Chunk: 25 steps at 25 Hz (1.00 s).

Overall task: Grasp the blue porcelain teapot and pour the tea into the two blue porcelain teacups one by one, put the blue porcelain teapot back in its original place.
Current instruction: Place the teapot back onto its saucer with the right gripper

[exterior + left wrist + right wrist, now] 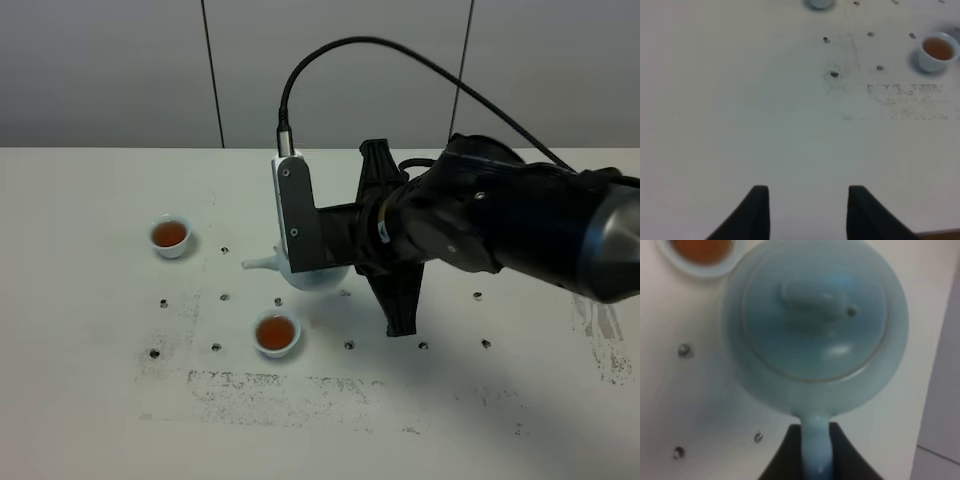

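Note:
The blue porcelain teapot (312, 276) is held upright above the table's middle, spout pointing left, mostly hidden under my right arm. In the right wrist view the teapot (815, 315) shows from above with its knobbed lid on. My right gripper (815, 442) is shut on its loop handle (816, 452); it also shows in the exterior high view (340, 245). Both blue porcelain teacups hold amber tea: one at the far left (170, 236), one in front of the teapot (277, 334). My left gripper (807, 200) is open and empty over bare table, out of the exterior view.
The white table (100, 400) has small dark screw holes (216, 347) and scuffed grey patches (260, 385). My right arm (520, 225) stretches in from the right, with a black cable (330, 50) above. The left wrist view shows one filled cup (938, 51).

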Each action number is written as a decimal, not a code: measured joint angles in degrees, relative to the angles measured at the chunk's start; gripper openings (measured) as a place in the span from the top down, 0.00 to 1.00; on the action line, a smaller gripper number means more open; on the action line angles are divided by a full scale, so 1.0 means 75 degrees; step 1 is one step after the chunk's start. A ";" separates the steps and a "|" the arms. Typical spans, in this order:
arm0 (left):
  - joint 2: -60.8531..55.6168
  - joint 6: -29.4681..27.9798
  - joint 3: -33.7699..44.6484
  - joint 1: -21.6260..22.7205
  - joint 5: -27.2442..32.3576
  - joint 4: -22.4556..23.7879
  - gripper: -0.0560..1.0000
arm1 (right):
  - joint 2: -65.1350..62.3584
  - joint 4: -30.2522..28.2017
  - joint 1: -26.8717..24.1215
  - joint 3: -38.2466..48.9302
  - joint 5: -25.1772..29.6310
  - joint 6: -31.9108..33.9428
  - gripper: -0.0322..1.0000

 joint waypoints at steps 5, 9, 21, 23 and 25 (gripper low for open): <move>0.0000 0.0000 0.0000 0.0000 0.0000 0.0000 0.54 | -0.0467 0.0874 -0.0262 0.0100 0.0794 0.0919 0.91; 0.0000 0.0000 0.0000 0.0000 0.0000 0.0000 0.54 | -0.0664 0.1135 -0.0459 0.0794 0.0525 0.2773 0.91; 0.0000 0.0000 0.0000 0.0000 0.0000 0.0000 0.54 | -0.0256 0.1970 -0.0502 0.1767 -0.1598 0.7350 0.91; 0.0000 0.0000 0.0000 0.0000 0.0000 0.0000 0.54 | -0.0024 0.2056 -0.0502 0.1844 -0.1846 0.7432 0.91; 0.0000 0.0000 0.0000 0.0000 0.0000 0.0000 0.54 | 0.0163 0.2095 -0.0502 0.1916 -0.1998 0.7453 0.91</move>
